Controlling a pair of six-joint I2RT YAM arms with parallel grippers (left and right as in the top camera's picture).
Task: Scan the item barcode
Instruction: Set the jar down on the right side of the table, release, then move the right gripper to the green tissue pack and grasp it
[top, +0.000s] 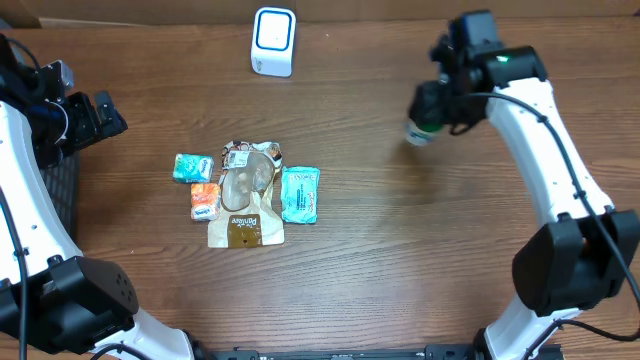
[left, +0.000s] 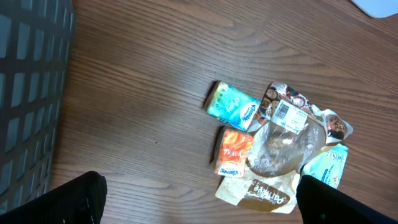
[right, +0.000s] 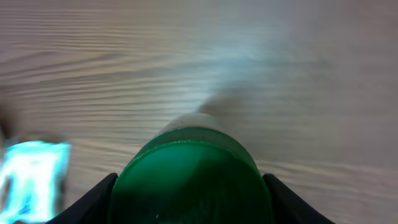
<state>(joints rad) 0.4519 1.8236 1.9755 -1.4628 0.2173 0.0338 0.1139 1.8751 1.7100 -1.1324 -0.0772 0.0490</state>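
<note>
My right gripper (top: 437, 105) is shut on a green-capped bottle (top: 421, 131), held above the table at the right. In the right wrist view the green cap (right: 193, 174) fills the space between the two black fingers (right: 93, 202). The white barcode scanner (top: 273, 41) with a blue outline stands at the back centre, well left of the bottle. My left gripper (top: 97, 115) hangs open at the far left with nothing between its fingers (left: 74, 199).
A pile lies mid-table: a teal packet (top: 192, 167), an orange packet (top: 205, 200), a brown-and-clear bag (top: 245, 200) and a light blue packet (top: 299, 193). A dark mesh basket (left: 28, 93) stands at the left edge.
</note>
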